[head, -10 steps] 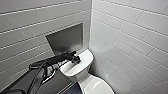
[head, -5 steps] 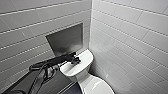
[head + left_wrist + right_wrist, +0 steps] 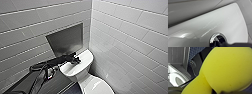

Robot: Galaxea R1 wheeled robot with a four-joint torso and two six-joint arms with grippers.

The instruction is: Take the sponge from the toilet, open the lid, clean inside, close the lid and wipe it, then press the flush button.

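With right gripper (image 3: 217,92) pinching the soft, light sponge (image 3: 226,69) at its waist and left gripper (image 3: 75,60), grip unreadable, right at the small, probably stiff flush button (image 3: 218,39) atop the toilet (image 3: 86,58), press squarely on its centre.

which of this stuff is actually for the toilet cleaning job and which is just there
For the job: sponge, toilet, lid, flush button, left gripper reaching over the toilet.

Just there: grey wall panel, white wall tiles, blue floor tiles.
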